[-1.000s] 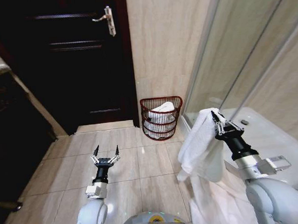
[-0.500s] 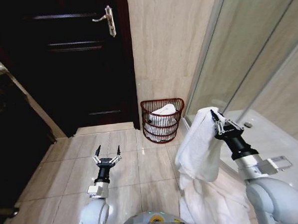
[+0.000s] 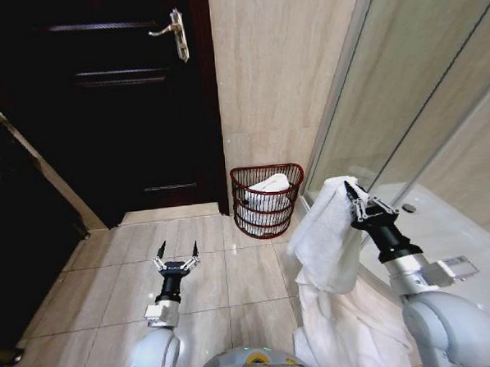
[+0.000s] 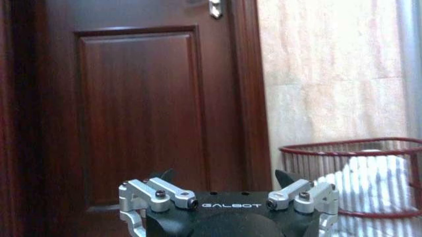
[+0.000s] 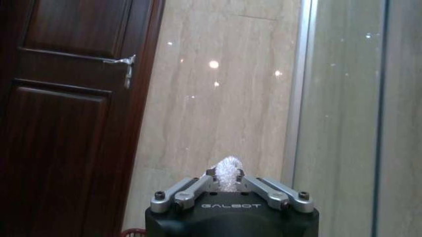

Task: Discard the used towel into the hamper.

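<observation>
My right gripper [image 3: 348, 188] is shut on the top of a white towel [image 3: 326, 245] that hangs down in long folds toward the floor at the right. In the right wrist view a tuft of the towel [image 5: 227, 173] sticks up between the closed fingers. The hamper [image 3: 266, 200], a reddish-brown ribbed basket, stands on the floor against the beige wall, ahead and to the left of the towel, with white cloth inside. The left wrist view has the hamper [image 4: 356, 177] off to one side. My left gripper [image 3: 176, 254] is open and empty, low over the floor tiles.
A dark wooden door [image 3: 117, 100] with a metal handle [image 3: 174, 28] is at the left of the hamper. A glass shower screen [image 3: 413, 101] runs along the right. A dark cabinet [image 3: 16, 212] stands at the far left. Open tiled floor [image 3: 233, 266] lies before the hamper.
The whole head view has shifted slightly, so the camera moved. The hamper and door sit a little lower and nearer. The towel stays in my right gripper.
</observation>
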You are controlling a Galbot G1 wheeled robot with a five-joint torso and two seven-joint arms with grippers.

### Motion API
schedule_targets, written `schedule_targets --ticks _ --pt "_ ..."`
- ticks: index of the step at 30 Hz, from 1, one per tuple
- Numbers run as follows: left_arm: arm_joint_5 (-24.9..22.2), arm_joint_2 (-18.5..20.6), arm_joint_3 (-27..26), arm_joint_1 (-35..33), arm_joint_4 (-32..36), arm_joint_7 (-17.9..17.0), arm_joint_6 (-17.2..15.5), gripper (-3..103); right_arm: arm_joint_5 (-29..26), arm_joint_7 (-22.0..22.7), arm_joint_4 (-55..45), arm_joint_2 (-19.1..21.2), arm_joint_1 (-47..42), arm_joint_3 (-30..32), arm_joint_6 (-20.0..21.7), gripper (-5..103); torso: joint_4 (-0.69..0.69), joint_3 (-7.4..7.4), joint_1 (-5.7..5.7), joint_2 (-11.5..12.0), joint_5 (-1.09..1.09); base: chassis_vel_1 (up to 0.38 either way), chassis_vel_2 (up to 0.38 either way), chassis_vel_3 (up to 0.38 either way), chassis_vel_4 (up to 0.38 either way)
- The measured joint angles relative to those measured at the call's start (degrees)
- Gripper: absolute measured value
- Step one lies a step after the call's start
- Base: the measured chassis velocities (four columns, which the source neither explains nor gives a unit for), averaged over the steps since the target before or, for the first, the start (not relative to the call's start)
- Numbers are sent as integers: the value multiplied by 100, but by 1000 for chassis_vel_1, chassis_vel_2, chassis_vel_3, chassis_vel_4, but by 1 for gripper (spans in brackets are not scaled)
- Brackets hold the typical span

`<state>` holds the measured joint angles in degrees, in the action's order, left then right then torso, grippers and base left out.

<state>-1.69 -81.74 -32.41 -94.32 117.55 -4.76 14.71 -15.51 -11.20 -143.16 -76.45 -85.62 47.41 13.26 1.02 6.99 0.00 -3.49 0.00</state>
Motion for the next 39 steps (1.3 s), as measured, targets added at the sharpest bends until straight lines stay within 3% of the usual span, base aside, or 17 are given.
schedule_targets --ticks 10,27,39 --pt "-8 -27 -23 46 47 -256 -211 100 7 -10 -3 -8 -41 59 -52 5 2 100 13 -127 -1 3 13 8 4" --pt "9 -33 -40 -9 213 -225 -260 100 -164 112 -9 48 -39 166 -6 5 1 402 91 -501 0 0 0 0 0" --pt "20 -69 -78 -41 392 -236 -396 100 -725 341 -9 216 -70 178 250 5 1 626 174 -809 0 0 0 0 0"
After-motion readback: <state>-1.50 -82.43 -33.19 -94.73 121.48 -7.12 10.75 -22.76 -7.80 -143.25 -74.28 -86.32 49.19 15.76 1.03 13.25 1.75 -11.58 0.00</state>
